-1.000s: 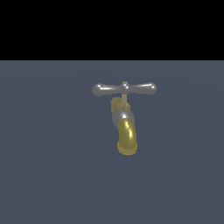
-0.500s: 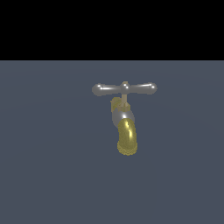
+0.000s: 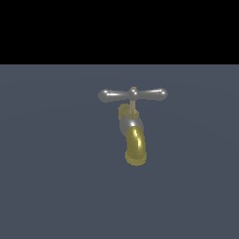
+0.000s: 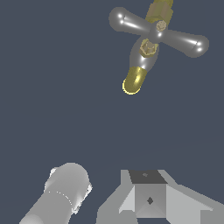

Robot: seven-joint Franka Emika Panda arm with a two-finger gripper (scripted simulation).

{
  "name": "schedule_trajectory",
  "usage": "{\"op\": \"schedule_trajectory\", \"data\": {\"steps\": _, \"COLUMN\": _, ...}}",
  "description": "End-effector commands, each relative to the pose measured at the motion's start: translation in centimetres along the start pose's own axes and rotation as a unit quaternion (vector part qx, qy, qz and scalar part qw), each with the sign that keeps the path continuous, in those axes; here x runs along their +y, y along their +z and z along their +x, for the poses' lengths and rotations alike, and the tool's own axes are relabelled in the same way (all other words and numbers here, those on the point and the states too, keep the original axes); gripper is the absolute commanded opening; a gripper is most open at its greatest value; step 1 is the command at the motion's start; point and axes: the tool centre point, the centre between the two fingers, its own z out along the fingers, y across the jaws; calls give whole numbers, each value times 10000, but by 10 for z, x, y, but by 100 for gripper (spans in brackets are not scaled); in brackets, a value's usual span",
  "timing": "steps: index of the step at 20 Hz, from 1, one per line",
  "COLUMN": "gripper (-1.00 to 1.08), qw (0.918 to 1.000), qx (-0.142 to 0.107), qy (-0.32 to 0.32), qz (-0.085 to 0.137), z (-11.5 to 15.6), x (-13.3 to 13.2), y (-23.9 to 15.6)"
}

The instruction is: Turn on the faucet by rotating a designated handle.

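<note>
Faucet (image 3: pixel 132 128) stands alone on the flat grey floor (image 3: pixel 51 186), centre of the exterior view; no arm visible there.

Handle (image 3: pixel 133 94) is a silver crossbar lying level across the top, ends at 9 and 3 o'clock in the exterior view, with a small brass knob at its middle on a thin stem. Gold spout (image 3: pixel 136 147) curves down from the grey body toward 6 o'clock, ribbed tip lowest. Wrist view: faucet (image 4: pixel 146 48) seen from above, handle (image 4: pixel 158 33) well apart from the gripper; nothing touches it. Only grey gripper (image 4: pixel 144 199) hardware shows at the frame edge; fingertips not seen, so cannot tell whether the fingers are apart or together.
</note>
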Motion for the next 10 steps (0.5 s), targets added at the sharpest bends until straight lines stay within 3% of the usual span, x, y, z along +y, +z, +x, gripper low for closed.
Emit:
{"op": "schedule_trajectory", "data": {"steps": 1, "gripper": -100, "qw": 9996, "qx": 5, "qy": -293, "qz": -16, "z": 1, "x": 10, "y": 9}}
{"op": "schedule_trajectory", "data": {"steps": 10, "gripper": -100, "qw": 9913, "qx": 23, "qy": -1315, "qz": -68, "z": 10, "x": 44, "y": 42}}
